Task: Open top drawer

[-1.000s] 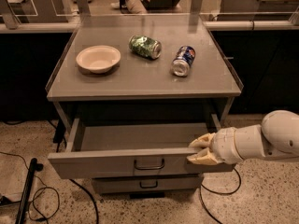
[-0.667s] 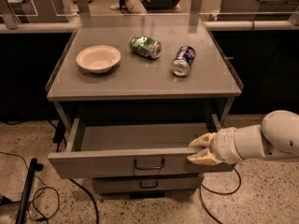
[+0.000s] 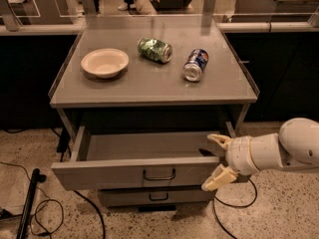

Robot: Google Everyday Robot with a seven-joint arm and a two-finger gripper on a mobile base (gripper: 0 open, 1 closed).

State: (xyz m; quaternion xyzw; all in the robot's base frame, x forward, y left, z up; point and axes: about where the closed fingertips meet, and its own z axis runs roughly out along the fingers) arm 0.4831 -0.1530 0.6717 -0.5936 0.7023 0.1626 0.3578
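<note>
Grey cabinet, worktop (image 3: 149, 86) on top, speckled floor below. Top drawer (image 3: 109, 171) stands pulled well out from under the worktop; nothing visible inside. Its front panel faces the camera, with the dark loop handle (image 3: 159, 175) at centre.

A narrower drawer (image 3: 129, 197) below sits further back.

White arm (image 3: 279, 151) enters from the right, level with the top drawer.

Pincer (image 3: 209, 162) is at the right end of the drawer front, well right of the handle. Fingers are spread apart: the upper one (image 3: 218, 140) over the drawer's right rear corner, the lower one (image 3: 217, 178) against the panel face. Cannot tell if either presses on the panel.

On the worktop: cream bowl (image 3: 104, 62) at left, upright. Green can (image 3: 155, 50) at centre-back, on its side. Blue can (image 3: 195, 64) to its right, on its side, apart from it.

Dark cables (image 3: 94, 215) on the floor.
</note>
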